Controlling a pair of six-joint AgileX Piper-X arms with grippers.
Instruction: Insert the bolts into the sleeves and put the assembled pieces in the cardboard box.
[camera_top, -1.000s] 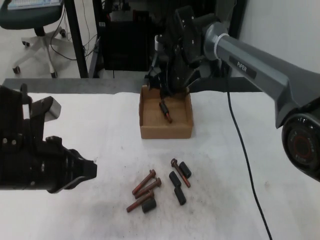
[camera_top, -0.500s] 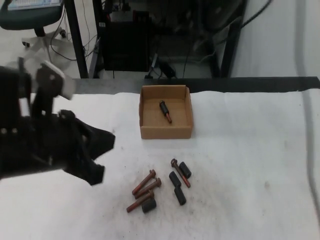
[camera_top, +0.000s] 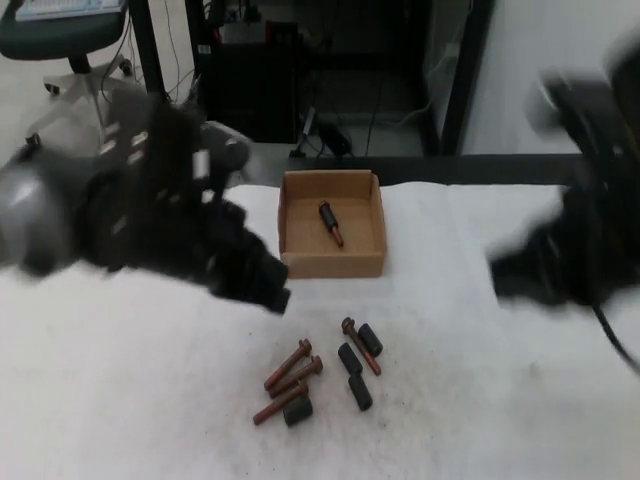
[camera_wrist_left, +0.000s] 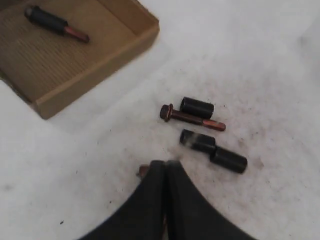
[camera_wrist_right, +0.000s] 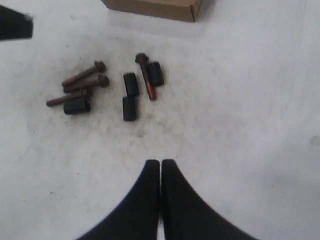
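1. Left gripper (camera_wrist_left: 166, 164): jaws pressed together with nothing between them; it hangs above the bench (camera_top: 120, 400), near the box (camera_top: 332, 264) and the loose parts.
2. Right gripper (camera_wrist_right: 160, 162): jaws likewise closed and empty; it is over the bench, apart from the parts.
3. Box: one assembled piece (camera_top: 330, 222) lies inside.
4. In front of the box lie four bolts (camera_top: 289, 365) and four sleeves (camera_top: 349, 357), unjoined; one bolt lies just beside a sleeve.

Left arm (camera_top: 150, 220) blurred, bolt (camera_wrist_left: 143, 171) half behind left tool (camera_wrist_left: 166, 163)
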